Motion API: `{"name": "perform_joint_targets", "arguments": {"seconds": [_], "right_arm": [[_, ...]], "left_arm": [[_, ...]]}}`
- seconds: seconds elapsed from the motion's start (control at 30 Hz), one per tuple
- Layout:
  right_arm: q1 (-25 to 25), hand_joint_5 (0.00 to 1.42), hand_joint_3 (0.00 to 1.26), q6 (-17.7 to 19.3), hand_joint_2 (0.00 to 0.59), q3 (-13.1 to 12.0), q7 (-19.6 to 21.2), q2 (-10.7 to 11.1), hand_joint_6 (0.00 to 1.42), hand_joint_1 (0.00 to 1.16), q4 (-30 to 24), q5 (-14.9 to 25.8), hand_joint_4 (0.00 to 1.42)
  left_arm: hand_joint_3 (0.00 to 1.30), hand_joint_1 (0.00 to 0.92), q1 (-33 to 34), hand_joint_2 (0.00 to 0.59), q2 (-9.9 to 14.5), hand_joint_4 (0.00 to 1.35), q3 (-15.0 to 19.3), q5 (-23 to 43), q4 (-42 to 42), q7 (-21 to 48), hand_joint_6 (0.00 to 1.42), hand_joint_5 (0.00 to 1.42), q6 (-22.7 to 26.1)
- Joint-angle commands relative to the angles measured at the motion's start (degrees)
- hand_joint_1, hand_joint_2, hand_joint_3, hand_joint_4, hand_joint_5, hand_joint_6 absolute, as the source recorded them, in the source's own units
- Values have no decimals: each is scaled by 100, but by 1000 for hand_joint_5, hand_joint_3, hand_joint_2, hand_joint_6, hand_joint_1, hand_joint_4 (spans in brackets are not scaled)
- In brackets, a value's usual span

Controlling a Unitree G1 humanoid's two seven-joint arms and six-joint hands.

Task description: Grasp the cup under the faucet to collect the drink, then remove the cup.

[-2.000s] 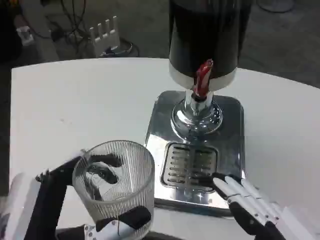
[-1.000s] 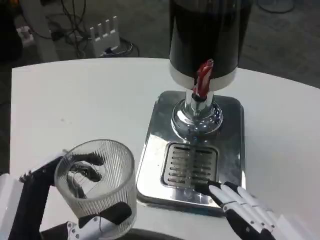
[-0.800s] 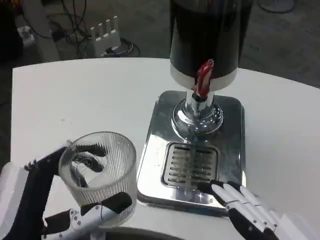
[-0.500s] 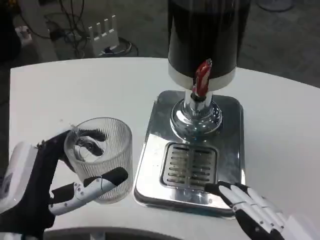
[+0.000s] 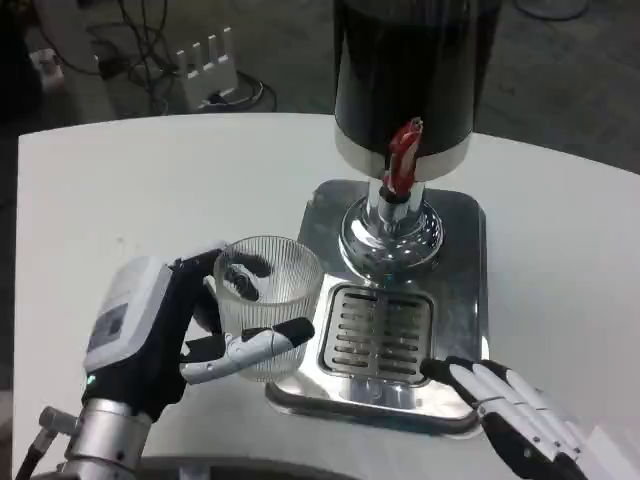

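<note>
Cup [image 5: 266,300] ribbed, clear, upright; gripped by left robot hand [image 5: 175,335].

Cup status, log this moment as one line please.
cup: held by left hand, empty, left of drip tray | not yet under faucet | right hand: idle at tray's front edge

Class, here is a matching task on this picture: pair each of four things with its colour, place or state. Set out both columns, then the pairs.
Things:
1. cup
2. tap handle
3. drip grate
4. right hand

Descriptions:
A. red, on the dispenser's front
B. ribbed clear glass, held by the left hand
C. fingers at the tray's near edge
D. slotted metal, nothing on it

Pairs: 1-B, 2-A, 3-D, 4-C
</note>
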State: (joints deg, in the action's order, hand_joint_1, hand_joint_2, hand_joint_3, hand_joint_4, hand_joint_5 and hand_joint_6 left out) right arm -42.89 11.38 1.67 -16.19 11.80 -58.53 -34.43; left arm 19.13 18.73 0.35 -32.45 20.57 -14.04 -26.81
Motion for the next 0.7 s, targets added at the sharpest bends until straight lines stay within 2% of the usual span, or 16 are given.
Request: {"name": "perform_joint_targets", "arguments": {"seconds": [0.03, 0.2, 0.5, 0.7], "right_arm": [[-112, 0, 104, 44, 483, -101, 63, -17, 0, 361, -38, 101, 52], [-170, 0, 104, 80, 484, -227, 84, -6, 0, 363, 8, 175, 52], [-130, 0, 104, 57, 484, -258, 156, -42, 0, 365, 91, 197, 52], [-141, 0, 104, 46, 484, -373, 169, -38, 0, 365, 129, 299, 52]], "left_arm": [[825, 493, 414, 75, 99, 900, -260, -171, 458, -395, 911, 1012, -119], [825, 493, 842, 75, 155, 905, -602, -362, 1055, -662, 913, 1013, -117], [825, 493, 1479, 75, 95, 905, -990, -484, 1809, -1151, 928, 1014, -126], [825, 493, 1983, 78, 62, 905, -1290, -548, 2508, -1414, 930, 1014, -75]]}}
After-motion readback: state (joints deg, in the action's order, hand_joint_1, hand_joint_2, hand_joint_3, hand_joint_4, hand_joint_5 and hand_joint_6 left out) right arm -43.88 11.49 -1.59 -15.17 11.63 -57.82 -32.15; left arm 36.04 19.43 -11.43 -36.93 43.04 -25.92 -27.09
